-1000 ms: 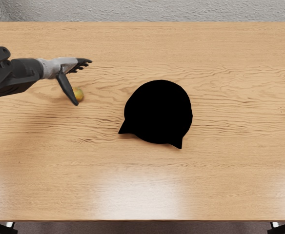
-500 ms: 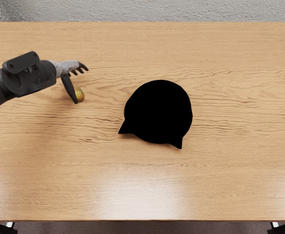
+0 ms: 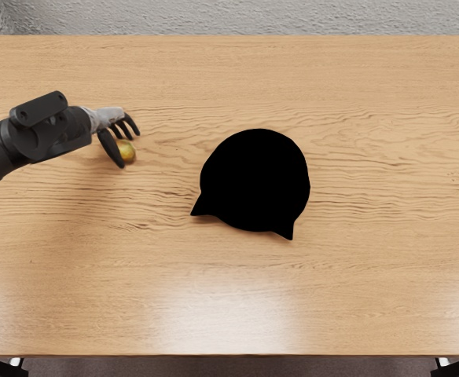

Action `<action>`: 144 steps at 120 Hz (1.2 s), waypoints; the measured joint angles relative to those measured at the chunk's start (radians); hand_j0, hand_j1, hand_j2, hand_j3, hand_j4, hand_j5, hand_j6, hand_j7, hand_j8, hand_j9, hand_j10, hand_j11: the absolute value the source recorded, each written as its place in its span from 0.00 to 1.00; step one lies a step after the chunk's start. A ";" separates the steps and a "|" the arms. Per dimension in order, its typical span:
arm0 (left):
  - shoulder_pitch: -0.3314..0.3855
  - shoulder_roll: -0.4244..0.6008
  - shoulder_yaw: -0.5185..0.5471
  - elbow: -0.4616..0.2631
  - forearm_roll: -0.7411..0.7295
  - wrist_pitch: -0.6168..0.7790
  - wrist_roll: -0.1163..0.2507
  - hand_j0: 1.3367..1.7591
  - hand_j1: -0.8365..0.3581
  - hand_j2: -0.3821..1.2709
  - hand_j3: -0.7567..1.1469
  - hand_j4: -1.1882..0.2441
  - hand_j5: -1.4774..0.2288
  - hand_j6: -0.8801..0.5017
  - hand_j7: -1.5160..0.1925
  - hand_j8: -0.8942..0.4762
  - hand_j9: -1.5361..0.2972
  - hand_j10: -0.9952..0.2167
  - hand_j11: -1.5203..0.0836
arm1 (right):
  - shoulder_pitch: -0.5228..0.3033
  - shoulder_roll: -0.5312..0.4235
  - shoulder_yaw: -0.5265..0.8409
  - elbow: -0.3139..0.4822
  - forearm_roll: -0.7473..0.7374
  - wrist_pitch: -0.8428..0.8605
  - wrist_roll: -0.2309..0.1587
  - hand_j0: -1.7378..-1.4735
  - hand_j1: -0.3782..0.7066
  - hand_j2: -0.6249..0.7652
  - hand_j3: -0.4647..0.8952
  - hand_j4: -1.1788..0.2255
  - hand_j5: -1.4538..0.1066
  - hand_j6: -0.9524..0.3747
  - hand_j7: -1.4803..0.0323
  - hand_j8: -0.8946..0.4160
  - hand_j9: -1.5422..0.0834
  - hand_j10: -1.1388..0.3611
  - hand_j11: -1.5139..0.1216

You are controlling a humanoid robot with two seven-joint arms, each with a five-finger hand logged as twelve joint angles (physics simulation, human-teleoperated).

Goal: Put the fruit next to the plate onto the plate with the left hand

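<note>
A small yellow-brown fruit (image 3: 126, 151) lies on the wooden table (image 3: 229, 283), left of a flat black plate (image 3: 253, 181). My left hand (image 3: 118, 135) reaches in from the left edge and hovers right over the fruit. Its thumb hangs down along the fruit's left side while the other fingers curl above it. The fingers are spread around the fruit without closing on it. The fruit rests on the table, about a hand's width from the plate's left rim. The right arm is out of view.
The table's far edge runs along the top, with grey wall beyond it. Dark table legs show at the bottom corners.
The left hand has drawn back slightly and lowered, its fingers curling down closer over the fruit. The fruit and plate have not moved.
</note>
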 joint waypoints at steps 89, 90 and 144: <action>-0.022 0.011 -0.063 -0.004 -0.003 -0.093 0.012 0.75 0.45 0.44 0.40 0.29 0.25 0.34 0.28 0.31 0.27 0.18 0.29 | 0.000 0.000 0.000 0.000 0.000 0.000 0.000 0.30 0.03 0.45 0.34 0.84 0.93 0.72 0.98 0.68 0.95 0.76 0.93; -0.023 0.011 -0.066 -0.004 -0.004 -0.097 0.012 0.75 0.45 0.44 0.40 0.29 0.25 0.34 0.28 0.31 0.27 0.18 0.29 | 0.000 0.000 0.000 0.000 0.000 0.000 0.000 0.30 0.03 0.45 0.34 0.84 0.93 0.72 0.98 0.68 0.95 0.76 0.93; -0.055 0.091 -0.334 -0.011 -0.017 -0.278 0.010 0.75 0.42 0.58 0.40 0.28 0.21 0.34 0.26 0.29 0.25 0.15 0.27 | 0.000 0.000 0.000 0.000 0.000 0.000 0.000 0.30 0.03 0.45 0.34 0.84 0.93 0.72 0.98 0.68 0.95 0.76 0.93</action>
